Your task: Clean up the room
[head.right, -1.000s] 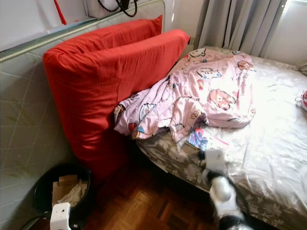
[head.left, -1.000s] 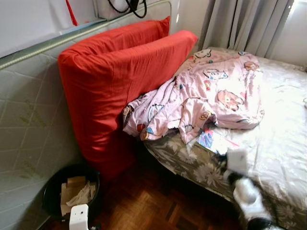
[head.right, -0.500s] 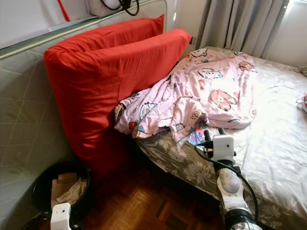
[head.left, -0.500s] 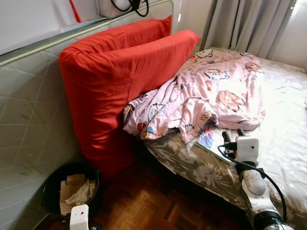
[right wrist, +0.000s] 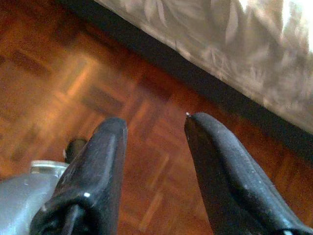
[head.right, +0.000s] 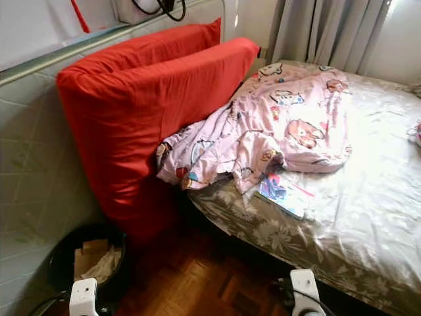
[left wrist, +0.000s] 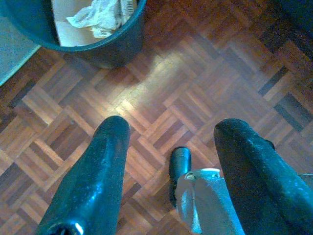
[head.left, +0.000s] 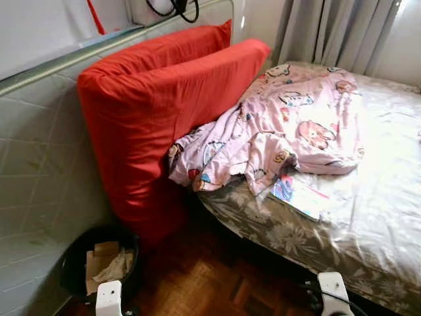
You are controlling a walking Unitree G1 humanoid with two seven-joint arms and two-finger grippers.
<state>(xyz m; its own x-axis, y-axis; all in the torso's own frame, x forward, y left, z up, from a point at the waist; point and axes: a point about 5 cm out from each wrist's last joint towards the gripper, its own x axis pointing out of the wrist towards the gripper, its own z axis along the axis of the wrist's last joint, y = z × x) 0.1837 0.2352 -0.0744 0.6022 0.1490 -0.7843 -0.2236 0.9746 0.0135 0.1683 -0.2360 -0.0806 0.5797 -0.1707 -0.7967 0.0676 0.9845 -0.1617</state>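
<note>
While both arms hang low over the parquet floor (left wrist: 161, 73), the left gripper (left wrist: 168, 161) and right gripper (right wrist: 154, 166) spread empty. Beyond the black bin of paper scraps (head.left: 99, 260), a thin colourful booklet (head.left: 299, 195) lies on the bed's edge beside the crumpled pink cartoon blanket (head.left: 289, 125); light and floppy, probably best pinched at its overhanging corner.

The booklet (head.left: 299, 194) lies partly tucked under the pink blanket (head.left: 289, 125); its cover seems illegible.
</note>
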